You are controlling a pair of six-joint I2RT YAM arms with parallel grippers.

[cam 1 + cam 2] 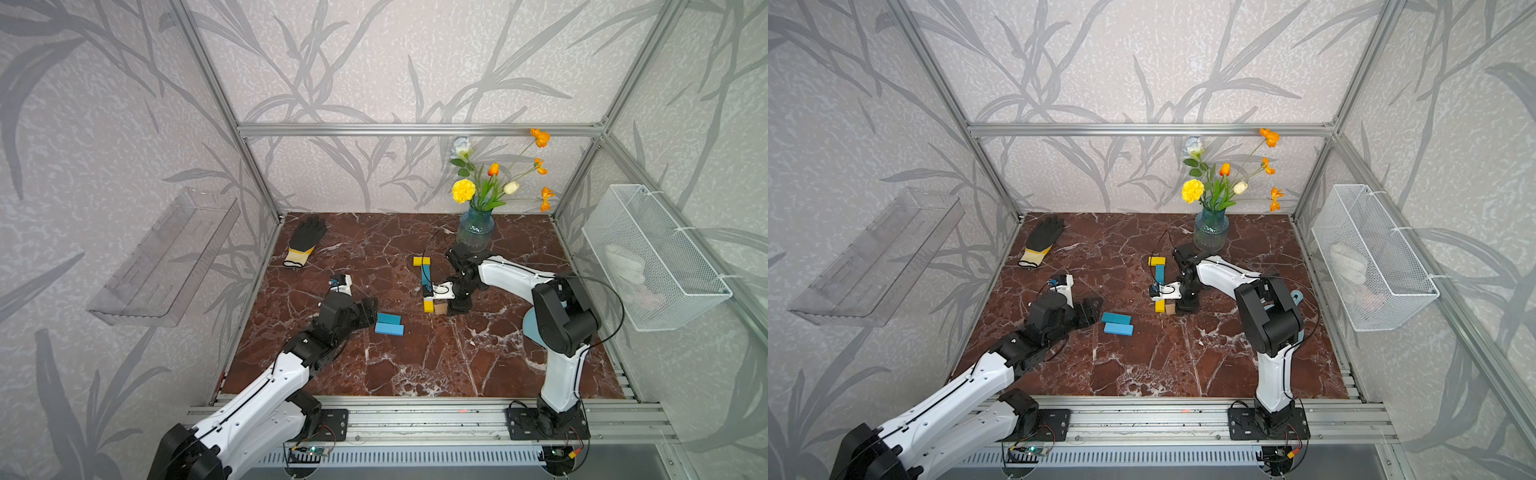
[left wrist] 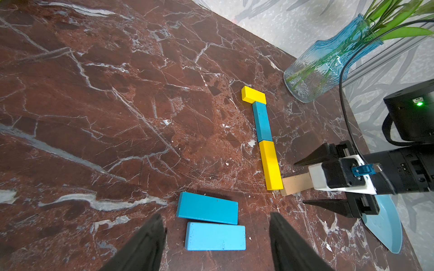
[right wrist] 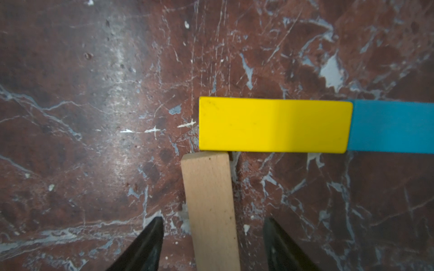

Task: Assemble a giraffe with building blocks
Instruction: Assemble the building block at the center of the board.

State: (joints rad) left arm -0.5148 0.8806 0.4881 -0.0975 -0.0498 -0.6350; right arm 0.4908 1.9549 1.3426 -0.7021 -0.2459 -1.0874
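In both top views the half-built giraffe [image 1: 426,272] lay flat, a little toward 1 o'clock from the middle of the marble table [image 1: 415,365]. Its yellow head block [image 1: 421,261] sat crosswise at the 12 o'clock end. The teal neck block [image 1: 1160,272] and yellow neck block [image 1: 428,306] ran in line toward 6 o'clock, and the tan block [image 1: 441,308] stuck out toward 3 o'clock from the lower end. The right gripper [image 1: 456,308] hung over that tan block, its jaws hidden there. Two blue blocks [image 1: 389,324] lay side by side at about 8 o'clock from the giraffe, with the left gripper [image 1: 370,313] just beside them at their 9 o'clock. A black glove [image 1: 303,243] lay at 11 o'clock on the table and a vase [image 1: 476,232] of flowers at 1 o'clock.

The left wrist view showed the left gripper's fingers [image 2: 145,244] spread wide and holding nothing, with the paler blue block seen between them, clear of both. The right gripper stood spread astride the tan block, and a light-blue scoop [image 2: 385,225] lay behind it.

In the right wrist view the tan block's end touched the long side of the yellow neck block near its free end, slightly tilted. The right gripper's fingers [image 3: 145,246] stood apart with bare table on either side of the block, pinching nothing.
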